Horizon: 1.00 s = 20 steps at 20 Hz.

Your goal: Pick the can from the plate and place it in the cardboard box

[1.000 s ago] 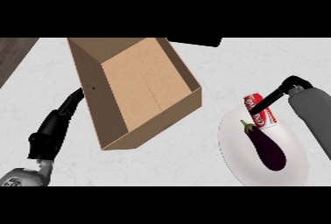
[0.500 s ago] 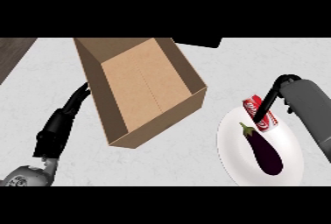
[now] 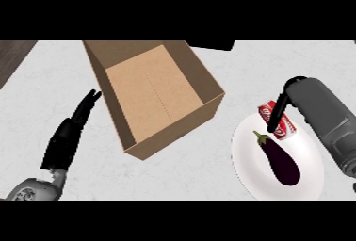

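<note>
The red can (image 3: 277, 122) lies on its side at the upper left of a white plate (image 3: 303, 186). My right hand (image 3: 279, 110) comes down from the grey forearm. Its visible black fingers are straight and lie across the can's left side. The forearm hides the rest of the hand, so no grip on the can shows. The open cardboard box (image 3: 158, 101) stands left of the plate, tilted in the view. My left hand (image 3: 69, 132) is open with straight fingers, left of the box and apart from it.
A dark purple eggplant (image 3: 280, 161) lies on the plate just below the can. A dark object (image 3: 212, 44) sits at the counter's far edge behind the box. A dark strip (image 3: 14, 56) marks the counter's upper left corner.
My right forearm and hand have moved left and down over the plate, onto the can. My left hand has shifted a little beside the box. The view has drifted slightly.
</note>
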Motion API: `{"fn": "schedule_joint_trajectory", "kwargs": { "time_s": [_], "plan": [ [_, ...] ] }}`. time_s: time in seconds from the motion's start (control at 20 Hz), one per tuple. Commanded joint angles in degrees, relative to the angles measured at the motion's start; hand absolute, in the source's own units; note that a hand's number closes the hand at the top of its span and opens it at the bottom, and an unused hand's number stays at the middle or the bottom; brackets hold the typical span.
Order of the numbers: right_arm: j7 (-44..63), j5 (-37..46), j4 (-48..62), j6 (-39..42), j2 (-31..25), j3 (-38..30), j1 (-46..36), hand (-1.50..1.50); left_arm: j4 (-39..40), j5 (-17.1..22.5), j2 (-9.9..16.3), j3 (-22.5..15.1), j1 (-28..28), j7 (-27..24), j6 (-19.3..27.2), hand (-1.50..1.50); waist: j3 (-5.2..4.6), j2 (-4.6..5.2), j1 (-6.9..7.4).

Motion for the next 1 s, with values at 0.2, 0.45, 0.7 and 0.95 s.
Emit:
{"fn": "schedule_joint_trajectory", "kwargs": {
  "time_s": [0.2, 0.45, 0.7, 0.95],
  "plan": [
    [16.5, -0.6, 4.9, 11.0, 5.3, -0.7, -2.6, -1.5, 1.7, -1.2, -1.2, 0.0, 0.3, 0.5, 1.8, 0.0, 0.76, 0.29, -1.72],
    [17.8, -1.6, 5.0, 11.0, 7.0, -2.1, -3.6, -1.5, 2.5, -0.3, -0.1, 1.4, 0.2, 0.4, 0.4, 0.0, 0.79, 0.23, -2.36],
    [19.7, -1.4, 5.0, 12.1, 6.4, -2.4, -3.9, -1.5, 2.0, -0.3, -0.7, 1.0, 0.6, 1.7, 0.3, 0.0, 0.83, -0.29, -3.34],
    [21.1, -1.5, 5.0, 12.4, 6.1, -2.9, -5.2, -1.5, 4.4, -0.8, -0.7, 2.5, -0.2, -0.1, 0.8, 0.0, 0.78, 0.0, -3.58]
  ]
}}
